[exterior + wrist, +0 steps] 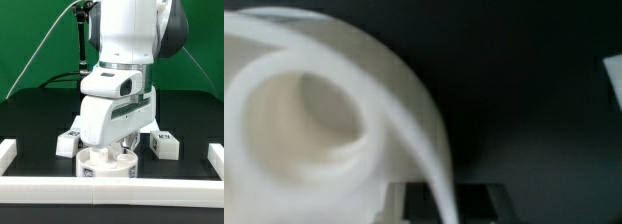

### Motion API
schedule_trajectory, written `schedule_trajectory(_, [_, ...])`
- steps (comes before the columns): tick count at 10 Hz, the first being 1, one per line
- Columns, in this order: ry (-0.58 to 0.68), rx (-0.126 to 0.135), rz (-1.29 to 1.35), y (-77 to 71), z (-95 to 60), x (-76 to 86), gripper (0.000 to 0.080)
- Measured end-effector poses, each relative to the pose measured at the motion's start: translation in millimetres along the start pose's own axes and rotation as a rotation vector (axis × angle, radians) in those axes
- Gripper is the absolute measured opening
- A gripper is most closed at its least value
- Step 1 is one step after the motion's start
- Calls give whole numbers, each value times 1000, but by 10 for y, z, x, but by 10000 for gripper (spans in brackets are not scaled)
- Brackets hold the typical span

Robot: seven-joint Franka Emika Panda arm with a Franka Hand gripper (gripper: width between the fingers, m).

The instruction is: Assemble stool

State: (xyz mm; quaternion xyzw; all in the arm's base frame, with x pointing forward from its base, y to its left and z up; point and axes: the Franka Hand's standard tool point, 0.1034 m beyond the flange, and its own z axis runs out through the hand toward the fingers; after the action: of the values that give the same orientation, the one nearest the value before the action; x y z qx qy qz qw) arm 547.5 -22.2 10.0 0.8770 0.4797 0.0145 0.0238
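Note:
The stool's round white seat (101, 166) sits at the table's front, just behind the front rail. In the wrist view the seat (322, 120) fills the left half of the picture, close and blurred. Its thin rim runs between my two dark fingers (491, 202). My gripper (117, 151) comes down onto the seat from above. In the wrist view the gripper (450, 203) is shut on the rim. One stubby white leg (69, 141) lies at the exterior view's left of the seat. Another leg (164, 146) lies at its right.
Long white border rails frame the black table at the front (150, 191), at the exterior view's left (6, 150) and at its right (215, 156). A white edge (614, 80) shows at the side of the wrist view; I cannot tell what it is.

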Motion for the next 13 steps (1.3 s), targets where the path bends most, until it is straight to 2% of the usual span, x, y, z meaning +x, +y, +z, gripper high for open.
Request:
schedule_trajectory(5, [1,0,6,-11,-2,30,26])
schedule_trajectory(7, [14,3,-1,-102,-25,351,26])
schedule_trajectory(10, [35,-8,-1,-225,-44,782,26])
schedule_trajectory(13, [50,-13,13,-348,-53,1140,26])
